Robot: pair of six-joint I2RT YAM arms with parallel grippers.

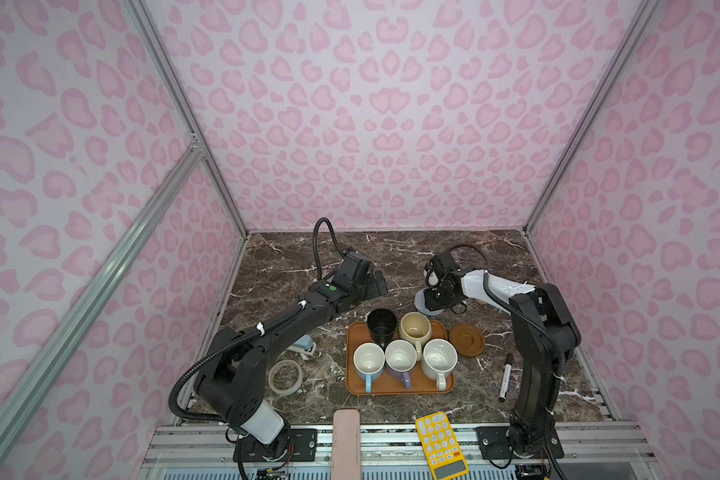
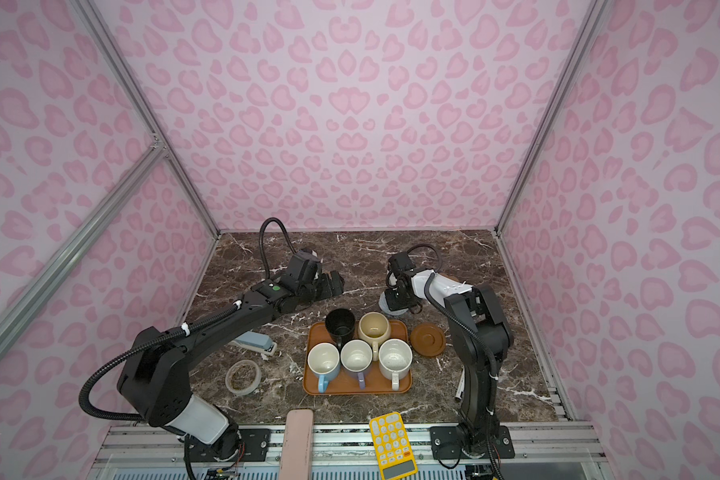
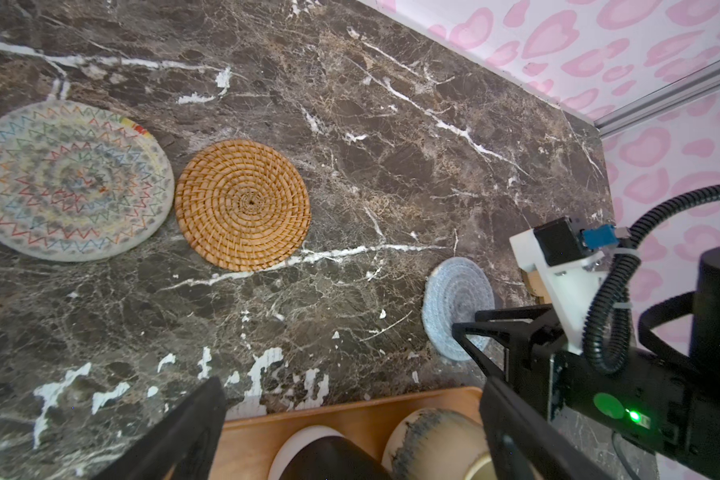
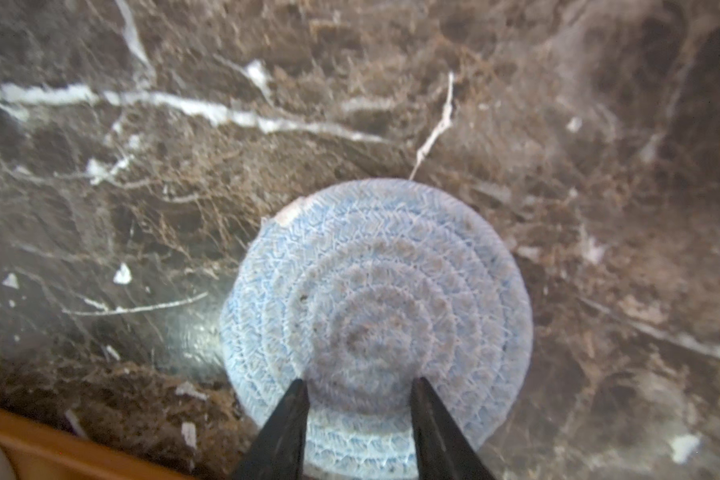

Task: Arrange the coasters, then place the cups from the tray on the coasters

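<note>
The orange-brown tray holds the cups: black, cream-yellow, light blue, lavender and speckled white. My right gripper points down on the light blue coaster, its fingertips a little apart and resting on the mat's near part. The mat lies flat on the table behind the tray. My left gripper hangs wide open above the tray's far edge, holding nothing. The white woven coaster and the rattan coaster lie side by side. A brown saucer-like coaster sits right of the tray.
A tape ring and a stapler lie left of the tray under the left arm. A marker lies at the right. A yellow calculator and a pink case overhang the front rail. Walls close in three sides.
</note>
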